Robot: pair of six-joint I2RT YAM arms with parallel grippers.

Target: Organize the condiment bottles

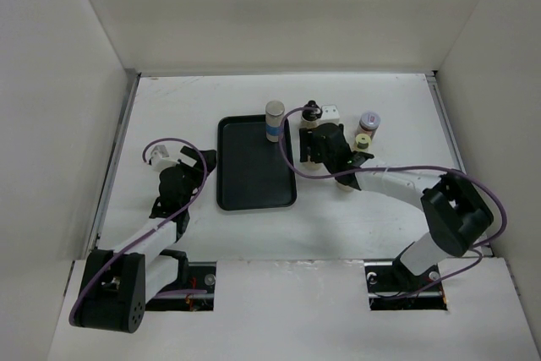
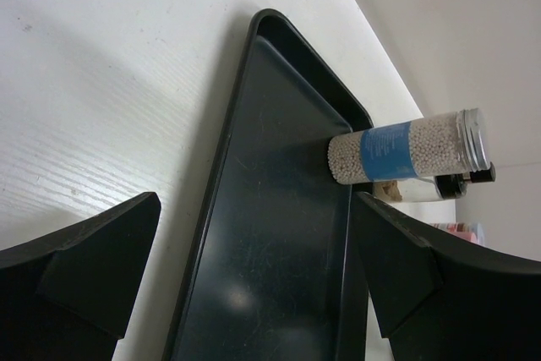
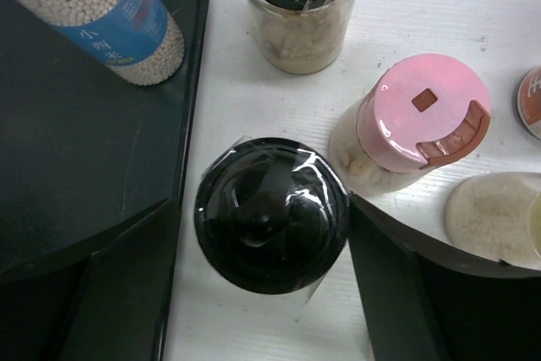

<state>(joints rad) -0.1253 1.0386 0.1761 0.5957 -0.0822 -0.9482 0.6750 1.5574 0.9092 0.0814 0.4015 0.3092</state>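
Note:
The tall bottle with a blue label band [image 1: 275, 121] stands in the far right corner of the black tray [image 1: 254, 183]; it also shows in the right wrist view [image 3: 110, 19] and the left wrist view [image 2: 406, 148]. My right gripper [image 1: 323, 148] is open just right of the tray, and its jaws straddle a black-capped bottle [image 3: 272, 213]; the right finger [image 3: 397, 276] is at the cap's edge and the left finger [image 3: 110, 285] is apart. A second black-capped bottle [image 3: 300, 14], a pink-capped one [image 3: 423, 116] and a tan one [image 3: 494, 217] stand close by. My left gripper [image 1: 182, 171] is open and empty left of the tray.
A lilac-capped bottle [image 1: 369, 122] and a small yellow-green-capped one [image 1: 362, 139] stand right of the right gripper. In the left wrist view the tray [image 2: 279, 234] lies between the open jaws of my left gripper [image 2: 254, 200]. White walls enclose the table on three sides.

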